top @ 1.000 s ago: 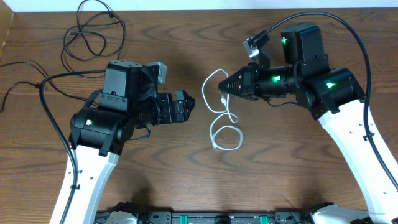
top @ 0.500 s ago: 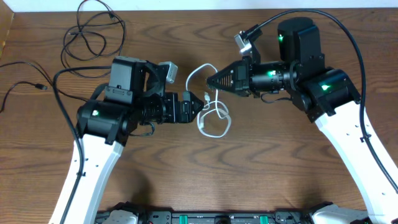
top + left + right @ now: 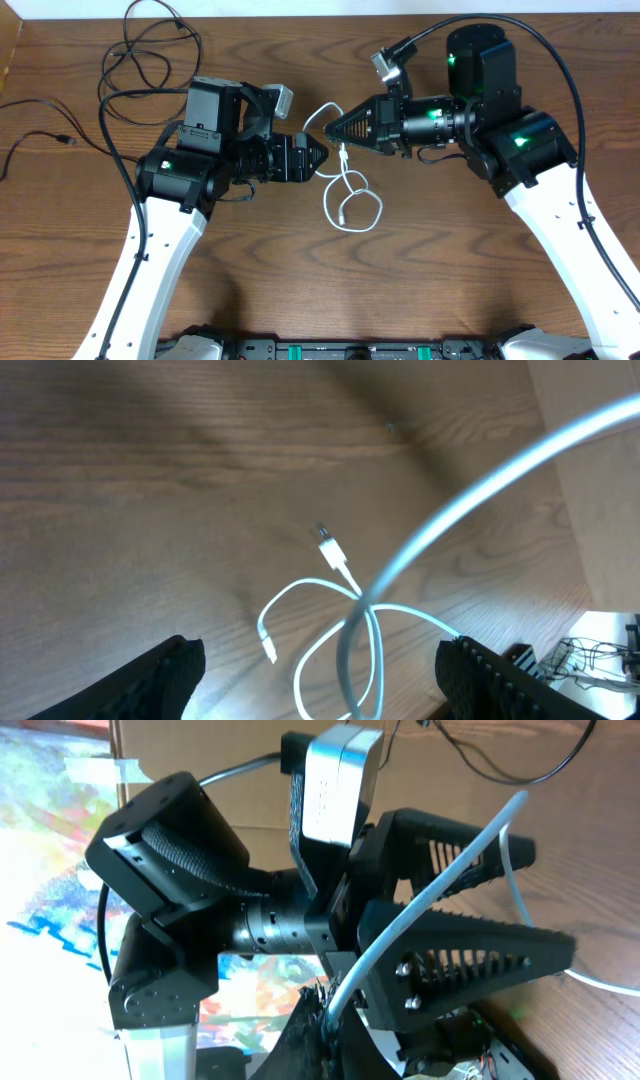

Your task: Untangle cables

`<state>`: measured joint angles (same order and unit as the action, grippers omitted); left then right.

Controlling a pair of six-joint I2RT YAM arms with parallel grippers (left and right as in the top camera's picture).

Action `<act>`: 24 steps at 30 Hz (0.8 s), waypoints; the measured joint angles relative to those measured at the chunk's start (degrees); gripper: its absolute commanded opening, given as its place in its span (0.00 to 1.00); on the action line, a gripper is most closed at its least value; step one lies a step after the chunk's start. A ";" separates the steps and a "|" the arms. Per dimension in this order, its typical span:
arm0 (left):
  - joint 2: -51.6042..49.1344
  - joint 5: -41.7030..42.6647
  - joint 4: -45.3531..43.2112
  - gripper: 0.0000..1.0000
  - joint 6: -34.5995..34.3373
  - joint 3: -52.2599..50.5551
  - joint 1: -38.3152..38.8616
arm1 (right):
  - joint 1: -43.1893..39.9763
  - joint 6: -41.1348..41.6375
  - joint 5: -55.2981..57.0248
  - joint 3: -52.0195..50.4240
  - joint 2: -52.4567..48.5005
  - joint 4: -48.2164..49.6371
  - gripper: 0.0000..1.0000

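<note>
White cable hangs from the right tool, which is pinched shut on it over the middle of the wooden surface. Below the grip it drops into loose loops lying on the wood (two small plug ends show in the left wrist view). The left tool faces the right one almost tip to tip, jaws spread wide, with a raised stretch of white cable running between them. A coiled black cable lies at the far left, well apart. A second black cable trails in from the left edge.
</note>
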<state>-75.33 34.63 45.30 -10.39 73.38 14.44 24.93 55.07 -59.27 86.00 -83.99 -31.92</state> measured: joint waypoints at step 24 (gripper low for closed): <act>1.36 -12.28 14.25 0.81 -9.90 -0.07 -11.47 | 0.44 -2.45 39.10 0.11 0.00 -24.04 0.02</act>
<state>-73.97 22.35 59.55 -20.29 73.32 2.96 25.36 52.62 -20.16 86.11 -83.99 -55.96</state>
